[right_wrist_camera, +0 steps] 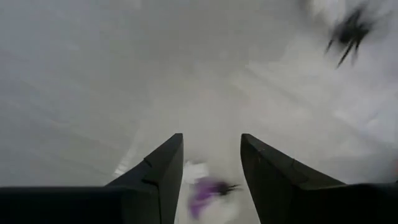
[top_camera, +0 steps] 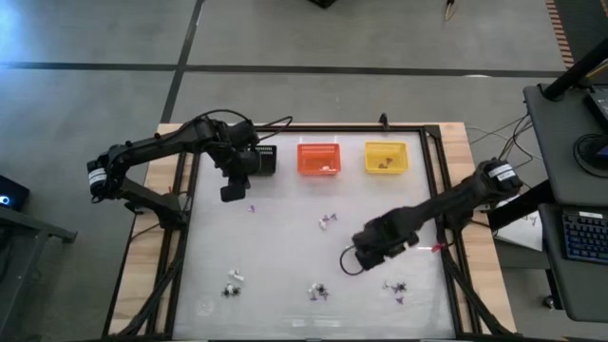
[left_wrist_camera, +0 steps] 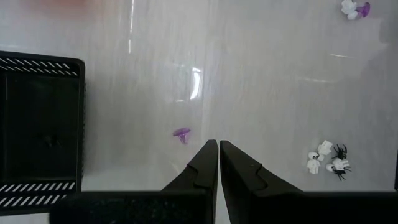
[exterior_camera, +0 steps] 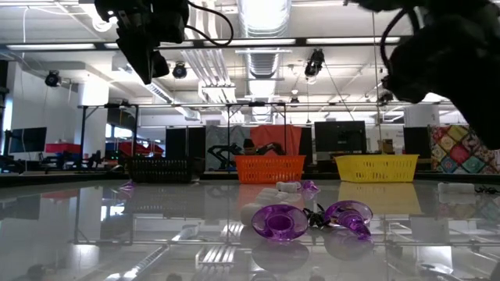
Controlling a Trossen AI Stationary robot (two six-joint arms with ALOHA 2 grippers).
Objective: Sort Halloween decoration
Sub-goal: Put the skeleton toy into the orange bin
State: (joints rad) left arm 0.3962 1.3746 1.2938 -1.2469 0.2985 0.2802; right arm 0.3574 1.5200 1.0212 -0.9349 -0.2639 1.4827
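Halloween decoration lies scattered on the white table: a lone purple piece (top_camera: 253, 207) (left_wrist_camera: 181, 134), and small clusters of white, purple and black spidery bits (top_camera: 328, 222), (top_camera: 234, 280), (top_camera: 318, 291), (top_camera: 396, 288). My left gripper (top_camera: 231, 190) (left_wrist_camera: 219, 144) hangs shut and holding nothing above the table, beside the black basket (top_camera: 263, 160), with the purple piece just ahead of its tips. My right gripper (top_camera: 366, 252) (right_wrist_camera: 211, 138) hovers open over the table's right middle. A white and purple trinket (right_wrist_camera: 205, 183) lies on the table below its gap; a black spider (right_wrist_camera: 351, 28) lies farther off.
Along the far edge stand the black basket (left_wrist_camera: 40, 143), an orange basket (top_camera: 319, 158) and a yellow basket (top_camera: 387, 157). A pink piece (top_camera: 437, 248) lies near the right rail. In the low view, purple trinkets (exterior_camera: 281, 221) lie close in the foreground.
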